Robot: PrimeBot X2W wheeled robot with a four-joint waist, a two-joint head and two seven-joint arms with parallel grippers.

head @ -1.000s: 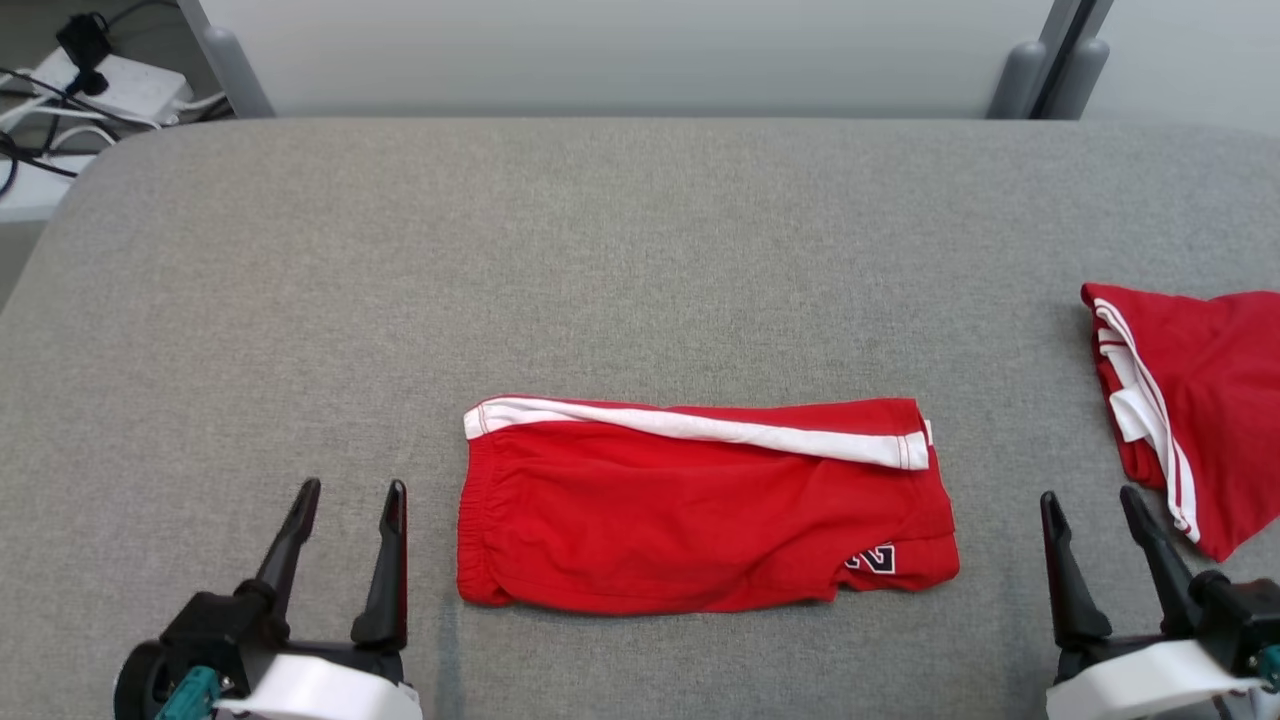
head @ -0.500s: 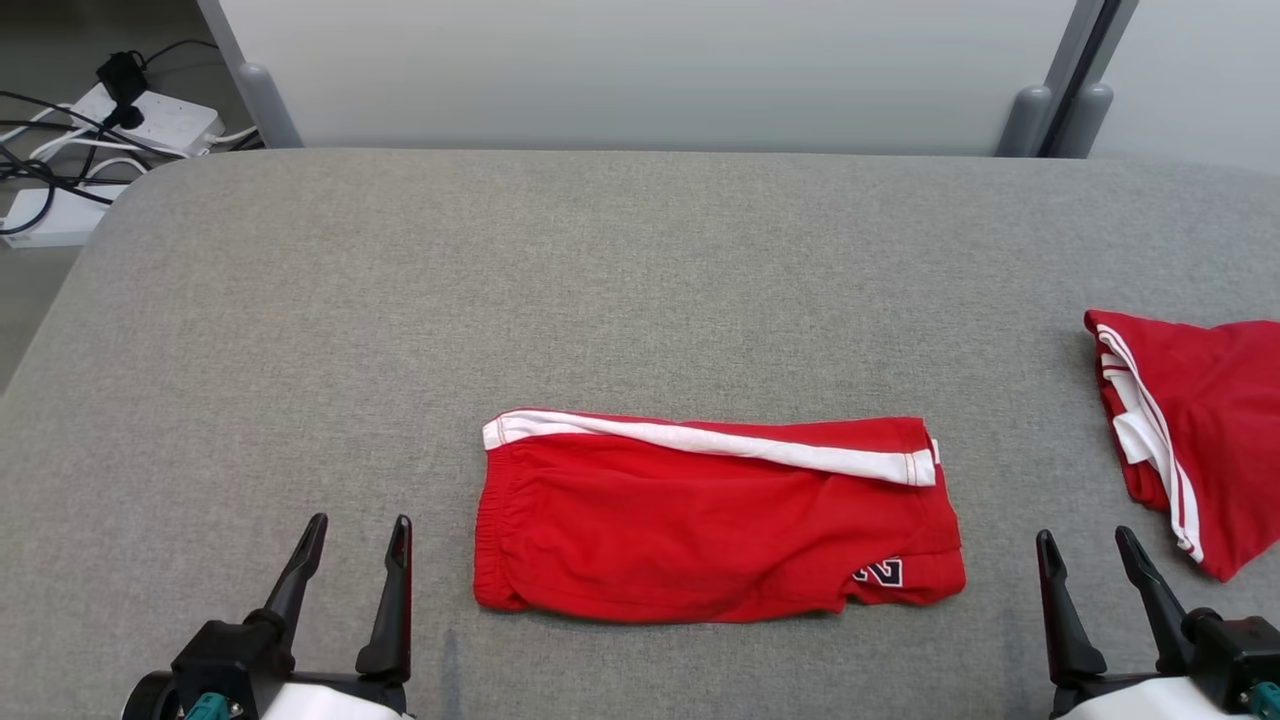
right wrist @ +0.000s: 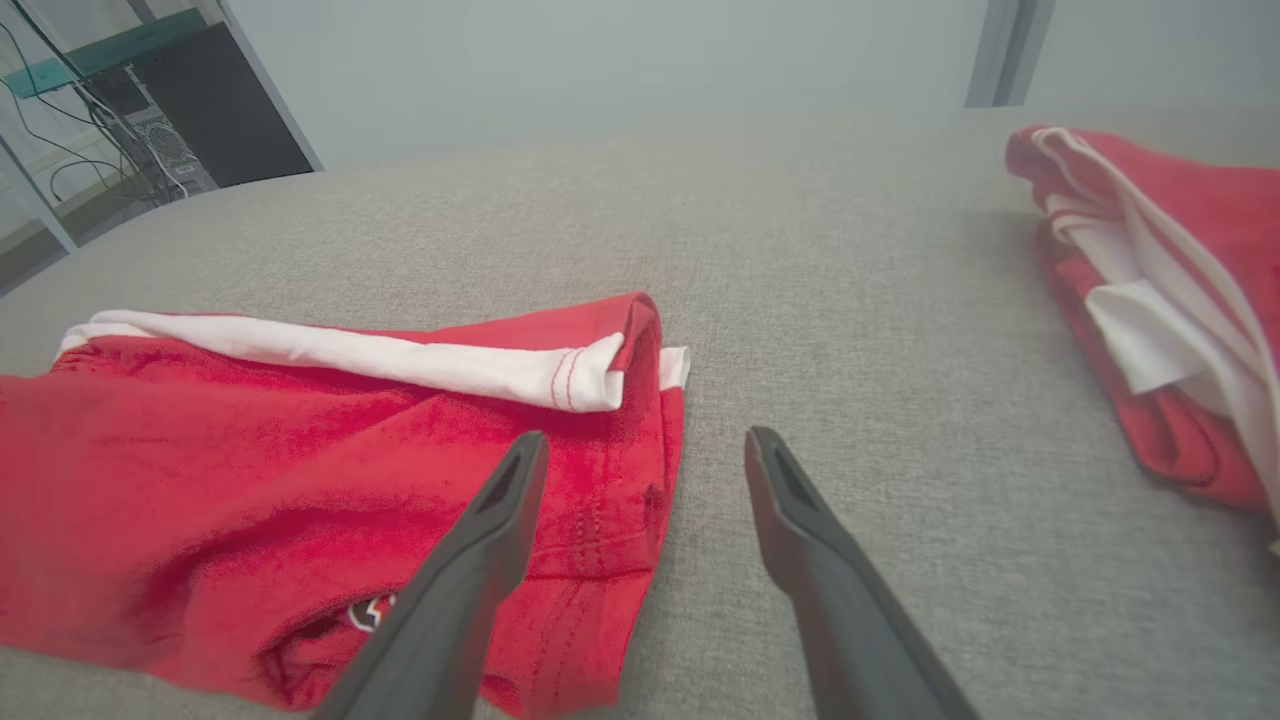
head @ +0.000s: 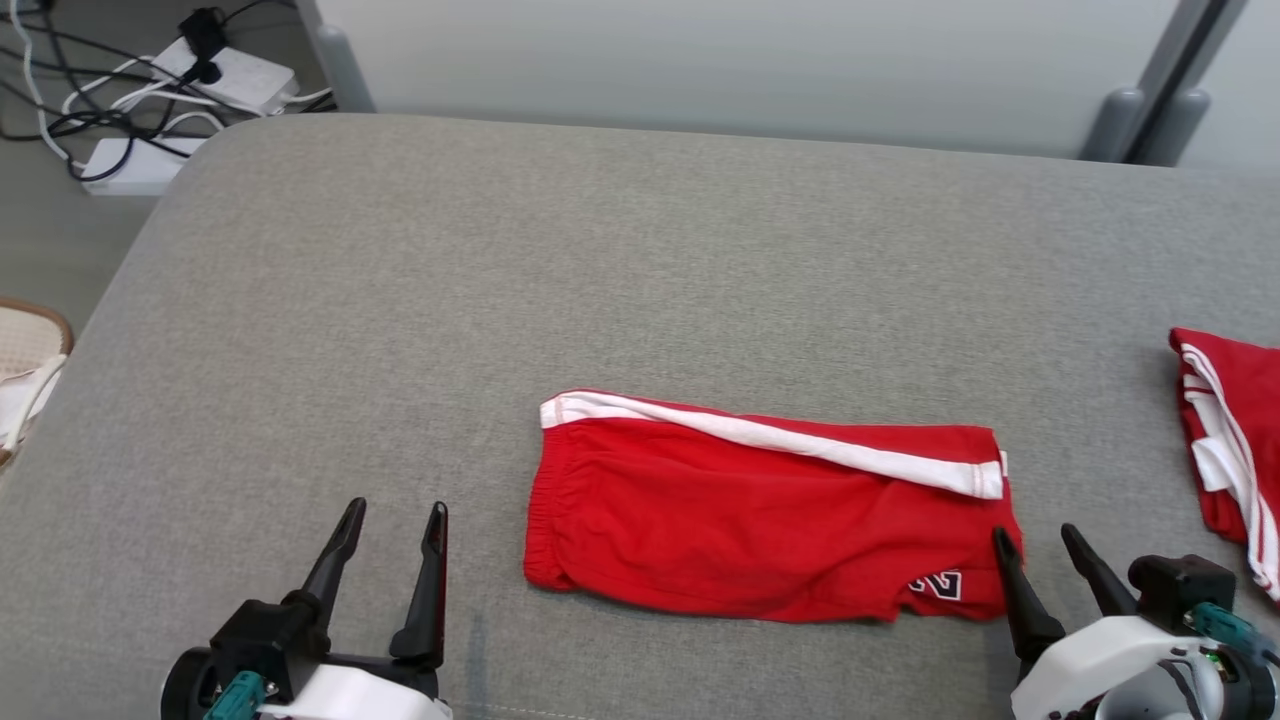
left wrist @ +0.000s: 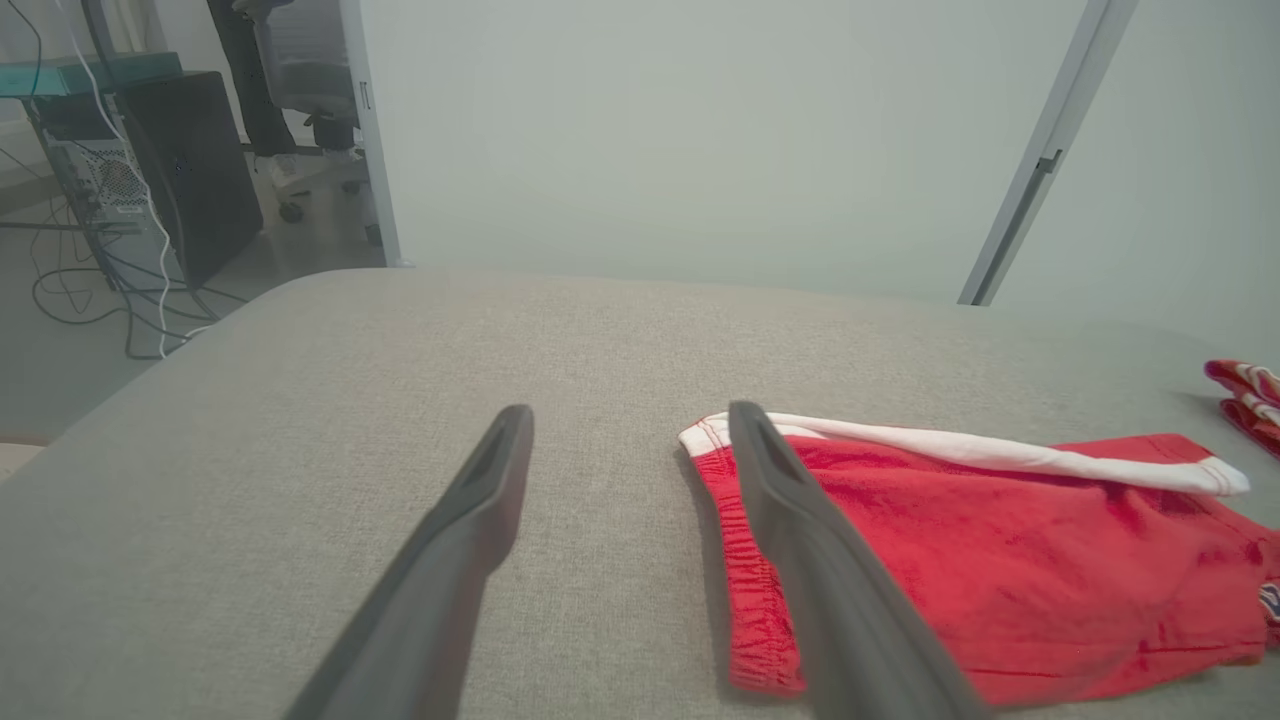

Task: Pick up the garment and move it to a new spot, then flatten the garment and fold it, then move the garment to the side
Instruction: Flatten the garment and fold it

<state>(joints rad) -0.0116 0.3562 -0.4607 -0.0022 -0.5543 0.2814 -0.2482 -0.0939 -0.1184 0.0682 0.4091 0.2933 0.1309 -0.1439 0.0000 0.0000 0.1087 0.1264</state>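
Note:
The garment [head: 750, 520] is a pair of red shorts with a white side stripe, folded flat near the front middle of the grey table [head: 600, 260]. My left gripper [head: 396, 506] stands open just left of its waistband end, apart from the cloth. In the left wrist view the left gripper [left wrist: 630, 410] points past the garment [left wrist: 1000, 560], whose waistband lies by the right finger. My right gripper [head: 1032, 532] is open at the garment's right end. In the right wrist view the right gripper [right wrist: 645, 435] straddles the hem edge of the garment [right wrist: 250, 460], its left finger over the cloth.
A second red and white garment [head: 1230, 460] lies bunched at the table's right edge, also in the right wrist view [right wrist: 1180, 250]. Power strips and cables [head: 200, 80] are on the floor beyond the far left corner. A wicker basket [head: 25, 350] stands left of the table.
The head camera has turned left, shifting the whole picture right. My right gripper has come in leftward to the garment's right end. The garment itself has not moved.

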